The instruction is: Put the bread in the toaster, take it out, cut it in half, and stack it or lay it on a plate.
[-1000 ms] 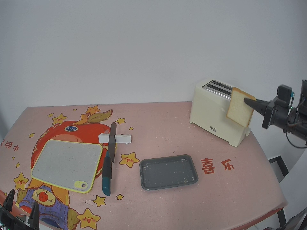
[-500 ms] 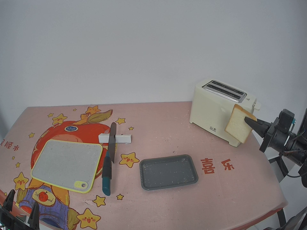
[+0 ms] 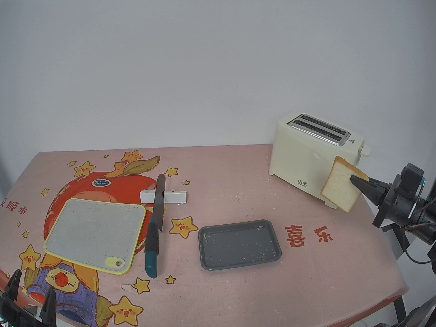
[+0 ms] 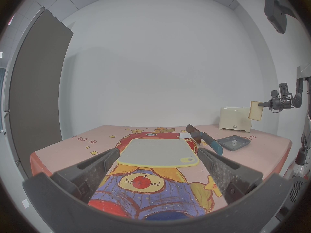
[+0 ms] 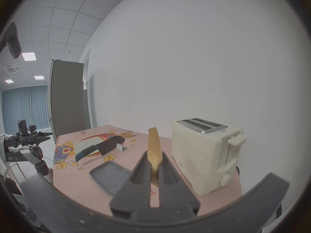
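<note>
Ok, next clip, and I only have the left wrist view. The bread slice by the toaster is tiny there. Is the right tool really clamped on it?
Observer: Yes. The right wrist view shows the right tool shut on the bread slice, pinching one edge of it.
Reviewer: Anything in the toaster?
Observer: In the head view, no bread sticks out of either top slot of the toaster.
Reviewer: And its lever?
Observer: In the right wrist view, the lever sits at the top of its track.
</note>
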### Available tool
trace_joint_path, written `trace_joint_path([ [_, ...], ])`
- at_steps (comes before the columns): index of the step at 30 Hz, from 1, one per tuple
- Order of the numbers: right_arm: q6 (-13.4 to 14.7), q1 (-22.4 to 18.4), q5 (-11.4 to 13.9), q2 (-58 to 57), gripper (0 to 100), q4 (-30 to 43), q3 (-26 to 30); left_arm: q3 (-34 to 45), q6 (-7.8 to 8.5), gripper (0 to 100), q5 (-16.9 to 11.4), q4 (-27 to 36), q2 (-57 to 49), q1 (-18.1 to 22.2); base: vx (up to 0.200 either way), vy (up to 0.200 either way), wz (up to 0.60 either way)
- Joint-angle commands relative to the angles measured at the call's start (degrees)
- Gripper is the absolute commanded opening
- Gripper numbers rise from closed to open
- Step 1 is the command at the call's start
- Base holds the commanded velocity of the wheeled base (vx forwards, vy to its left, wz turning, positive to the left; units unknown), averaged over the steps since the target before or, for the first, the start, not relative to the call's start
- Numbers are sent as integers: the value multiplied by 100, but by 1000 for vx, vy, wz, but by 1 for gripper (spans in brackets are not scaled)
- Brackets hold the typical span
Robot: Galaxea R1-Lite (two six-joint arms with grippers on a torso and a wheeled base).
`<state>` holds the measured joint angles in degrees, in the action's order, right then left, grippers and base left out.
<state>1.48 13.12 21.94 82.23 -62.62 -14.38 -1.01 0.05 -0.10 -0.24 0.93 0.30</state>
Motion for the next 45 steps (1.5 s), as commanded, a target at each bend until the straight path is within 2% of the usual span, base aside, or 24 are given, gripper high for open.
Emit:
trace_joint_path([
  [1, -16, 33, 3, -40, 0, -4, 23, 101, 4, 100, -8, 7, -75, -4, 0, 0, 0],
  [8, -24, 42, 3, -58, 0, -4, 32, 101, 4, 100, 1, -2, -75, -4, 0, 171, 0],
  [14, -24, 130, 3, -49, 0, -4, 67, 101, 4, 100, -8, -2, -75, -4, 0, 0, 0],
  [23, -24, 147, 3, -40, 0, -4, 94, 101, 4, 100, 1, -2, -75, -4, 0, 200, 0],
  [31, -24, 147, 3, -49, 0, -4, 103, 101, -5, 100, 10, -2, -75, -4, 0, 0, 0],
  [37, -24, 147, 3, -49, 0, -4, 103, 101, -5, 100, 10, -2, -75, -4, 0, 200, 0],
  [45, -33, 147, 3, -49, 0, -4, 111, 101, -5, 100, 1, -2, -75, -4, 0, 50, 0],
])
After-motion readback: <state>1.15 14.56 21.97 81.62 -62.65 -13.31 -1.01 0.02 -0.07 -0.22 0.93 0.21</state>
